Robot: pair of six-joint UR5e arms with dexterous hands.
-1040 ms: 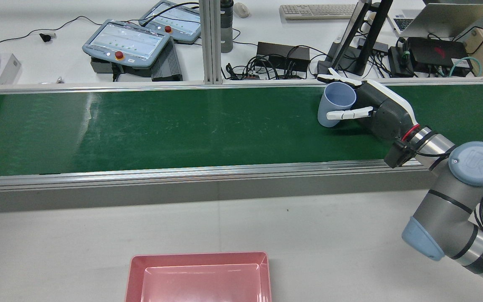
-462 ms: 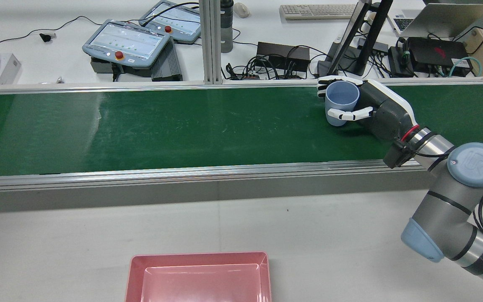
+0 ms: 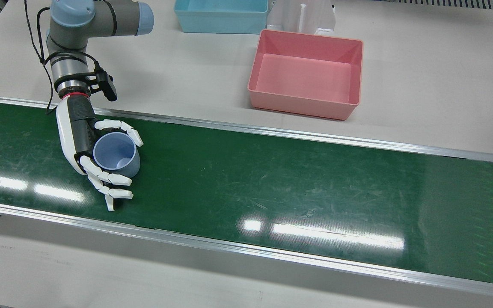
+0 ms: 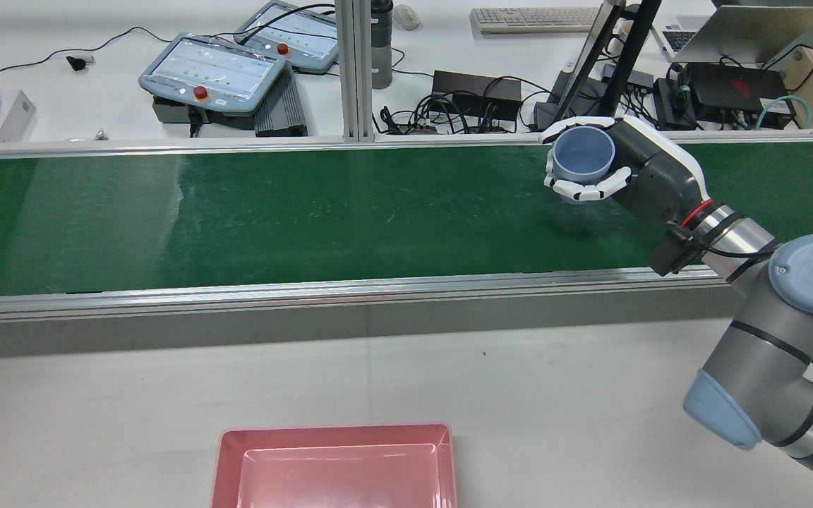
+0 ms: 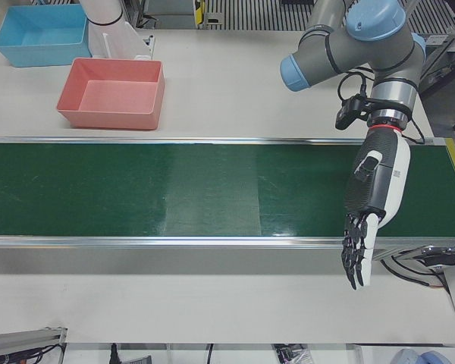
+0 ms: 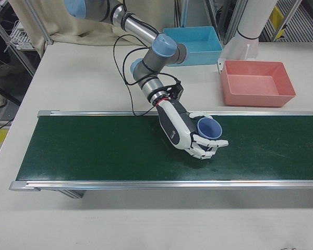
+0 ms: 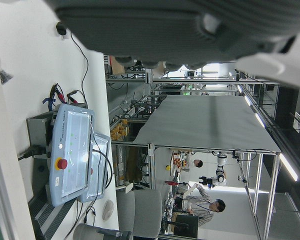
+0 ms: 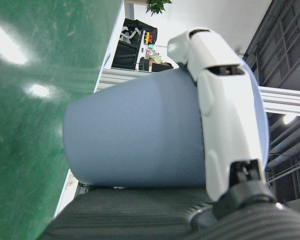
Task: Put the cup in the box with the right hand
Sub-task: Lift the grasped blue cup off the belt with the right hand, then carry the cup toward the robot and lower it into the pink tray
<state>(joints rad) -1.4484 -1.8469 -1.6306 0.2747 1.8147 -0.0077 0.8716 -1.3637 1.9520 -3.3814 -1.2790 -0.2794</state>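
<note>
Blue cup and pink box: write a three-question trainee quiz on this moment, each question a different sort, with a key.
1. True or false: the right hand is shut on the blue cup.
2. Where is the pink box? A) on the green belt B) on the white table beside the belt C) in the left hand
3. Fill in: the left hand holds ____.

Key: 1 true; 2 B; 3 nothing.

Four fixed views, two hand-mounted.
</note>
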